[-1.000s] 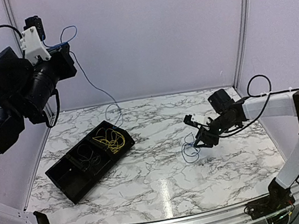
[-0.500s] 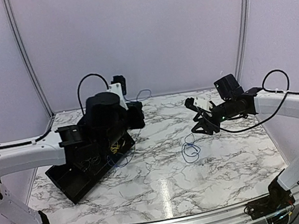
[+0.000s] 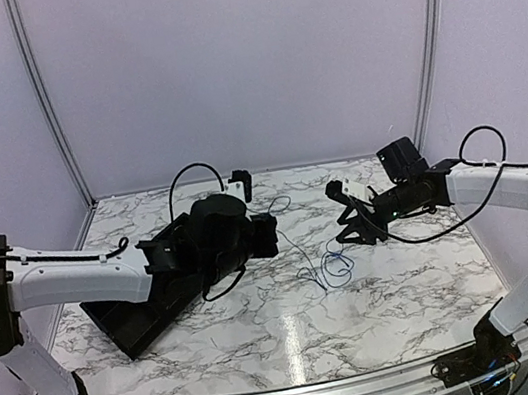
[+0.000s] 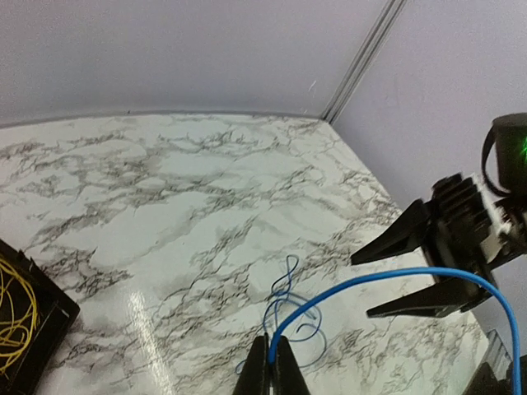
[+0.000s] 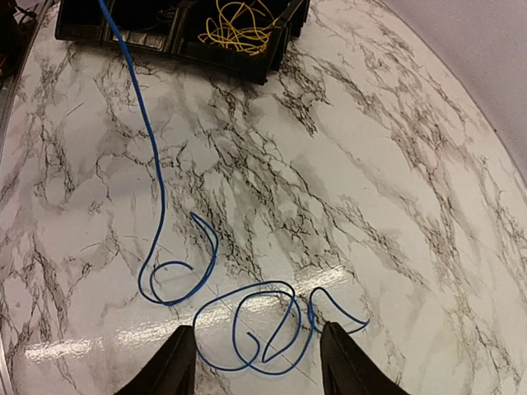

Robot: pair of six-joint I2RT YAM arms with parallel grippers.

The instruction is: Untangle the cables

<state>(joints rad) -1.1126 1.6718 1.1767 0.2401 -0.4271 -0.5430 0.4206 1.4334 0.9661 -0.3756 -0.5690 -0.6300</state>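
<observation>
Table [image 3: 269,349]: marble top. The biggest change in the last second is your left arm [image 3: 75,280], which has dropped from high over the far-left corner to lie low across the left half, reaching toward the centre. Your right arm [image 3: 500,183] has risen a little. The black tray [image 3: 129,327] has stayed put, near the left edge and partly under the left arm. The left gripper [image 4: 269,366] has its fingers pressed together, pinching one end of the blue cable [image 5: 156,206]. The right gripper [image 5: 257,362] is partly open with nothing between its fingers, hovering above the blue loops it was down at a second ago. The blue cable now sags from the left pinch and coils loosely on the marble just right of centre, with its far end lying loose there. The yellow cable [image 5: 239,25] sits bunched in one tray compartment. The black cable is probably beside it, but it is dark on dark there and you cannot confirm it. Judgement: blue looks mostly separated from the other two, and it needs laying out next.
</observation>
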